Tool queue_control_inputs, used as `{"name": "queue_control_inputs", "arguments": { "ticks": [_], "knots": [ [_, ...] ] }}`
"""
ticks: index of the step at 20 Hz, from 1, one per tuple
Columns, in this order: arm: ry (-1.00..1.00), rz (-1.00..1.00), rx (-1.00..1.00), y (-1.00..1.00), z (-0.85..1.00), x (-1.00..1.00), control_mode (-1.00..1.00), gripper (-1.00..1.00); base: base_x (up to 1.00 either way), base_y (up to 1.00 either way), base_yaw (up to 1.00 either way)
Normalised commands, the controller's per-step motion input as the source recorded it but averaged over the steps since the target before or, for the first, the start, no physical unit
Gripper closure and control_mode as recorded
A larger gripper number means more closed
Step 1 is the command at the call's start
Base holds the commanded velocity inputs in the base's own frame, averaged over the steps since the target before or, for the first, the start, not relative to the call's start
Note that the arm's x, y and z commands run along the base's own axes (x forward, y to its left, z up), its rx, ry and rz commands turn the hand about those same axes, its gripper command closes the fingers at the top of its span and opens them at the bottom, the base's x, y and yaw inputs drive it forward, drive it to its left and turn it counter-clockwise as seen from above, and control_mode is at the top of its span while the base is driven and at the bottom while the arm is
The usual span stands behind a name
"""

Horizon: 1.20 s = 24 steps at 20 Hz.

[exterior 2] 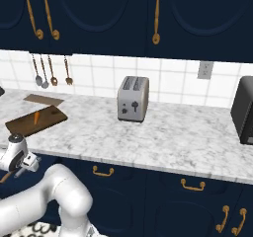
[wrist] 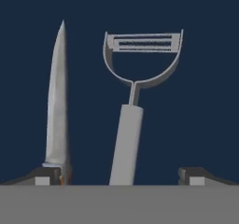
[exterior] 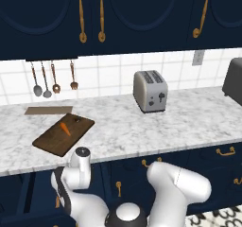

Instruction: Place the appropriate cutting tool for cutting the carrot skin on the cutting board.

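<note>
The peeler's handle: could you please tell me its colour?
Silver-grey, like the rest of the peeler; clearest in the hand view.

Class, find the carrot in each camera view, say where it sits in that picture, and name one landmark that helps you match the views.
Left base view: the carrot lies on the cutting board, left of centre on the counter.
Right base view: the carrot lies on the board at the far left.
Hand view: no carrot here; the peeler lies beside the knife.
Shared landmark: the toaster, in both base views.

Glossy white rounded arm (exterior: 177, 186) links with dark joint bands, a black-capped white cylinder at lower left, apparently grey fingertips (wrist: 44, 175).
</note>
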Motion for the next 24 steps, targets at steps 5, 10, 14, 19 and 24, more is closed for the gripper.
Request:
{"name": "queue_control_inputs", "arguments": {
  "ticks": [5,10,14,19,24],
  "knots": [
    [0.00,0.00,0.00,0.00,-0.10,0.00,-1.00,-1.00,0.00,0.00,0.00],
    [0.00,0.00,0.00,0.03,-0.22,0.00,-1.00,-1.00,0.00,0.00,0.00],
    [0.00,0.00,0.00,0.06,-0.14,0.00,-1.00,-1.00,0.00,0.00,0.00],
    [0.00,0.00,0.00,0.13,-0.03,0.03,-1.00,1.00,0.00,0.00,0.00],
    [0.01,0.00,0.00,0.03,0.00,0.01,-1.00,1.00,0.00,0.00,0.00]
  ]
}}
